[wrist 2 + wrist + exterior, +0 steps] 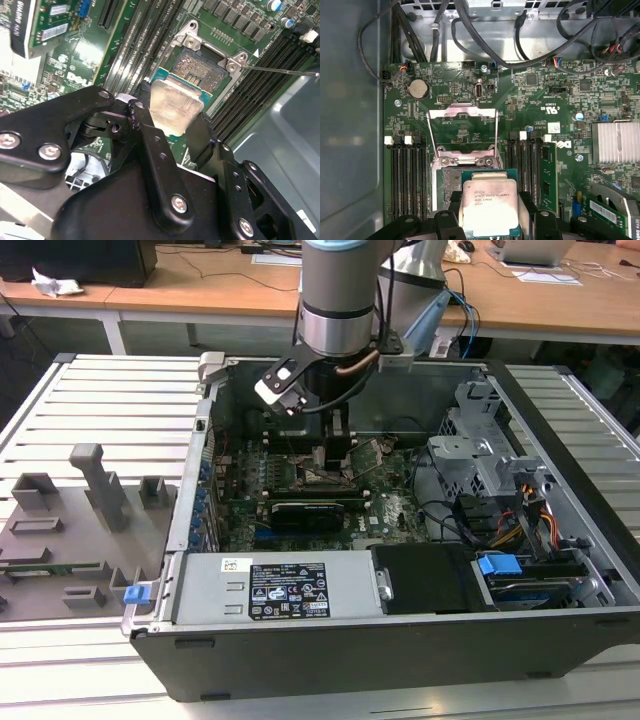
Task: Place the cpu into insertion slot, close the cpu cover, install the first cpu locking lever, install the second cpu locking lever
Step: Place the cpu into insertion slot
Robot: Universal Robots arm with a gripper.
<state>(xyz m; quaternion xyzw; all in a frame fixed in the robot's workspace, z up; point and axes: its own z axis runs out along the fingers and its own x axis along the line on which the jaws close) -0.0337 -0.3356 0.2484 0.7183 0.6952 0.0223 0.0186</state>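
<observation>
My gripper [172, 119] is shut on the cpu [175, 102], a flat square chip with a pale metal top, held by two opposite edges between the black fingers [145, 107]. In the first wrist view the cpu [489, 207] hangs just short of the insertion slot [451, 181], overlapping one edge of it. The insertion slot [202, 67] lies bare, its dark contact field ringed by a silvery rim. The cpu cover [462, 113] stands swung open beyond the socket. A thin lever rod [280, 70] sticks out sideways. In the exterior view the gripper [335, 455] reaches down into the case over the slot [322, 478].
The open computer case [560, 390] walls in the green board. Long black memory slots [405, 180] flank the socket on both sides. Black cables [470, 30] run along the case wall, and a finned heat sink [615, 142] sits nearby. A grey fixture [70, 530] lies outside on the exterior view's left.
</observation>
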